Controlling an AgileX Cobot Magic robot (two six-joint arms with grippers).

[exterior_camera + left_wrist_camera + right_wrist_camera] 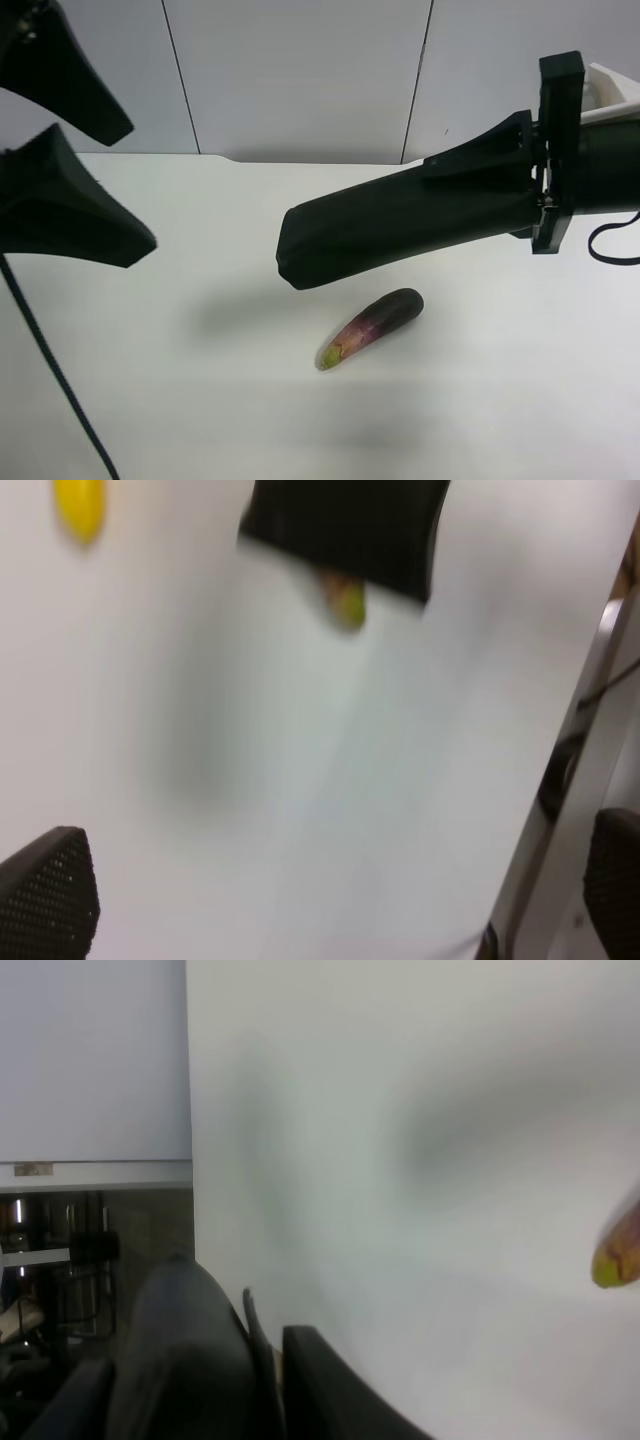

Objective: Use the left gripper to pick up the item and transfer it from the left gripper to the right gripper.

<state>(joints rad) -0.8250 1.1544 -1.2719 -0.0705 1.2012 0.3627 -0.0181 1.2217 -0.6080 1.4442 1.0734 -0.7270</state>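
Observation:
The item (400, 225), a flat dark pouch-like case, is held tilted above the table by my right gripper (500, 185), which is shut on its end at the exterior high view's right. The case's free end points toward my left gripper (142, 188). That gripper hangs at the view's left with its wedge fingers wide open and empty, apart from the case. In the left wrist view the two fingertips (45, 890) sit far apart and the case (350, 530) lies ahead. The right wrist view shows the dark case (180, 1355) beside a finger (330, 1390).
A purple eggplant (372, 326) with a green end lies on the white table (500, 400) below the case; it also shows in the left wrist view (345, 600) and the right wrist view (618, 1250). A yellow banana (80, 505) lies farther off. A black cable (50, 370) trails at the left.

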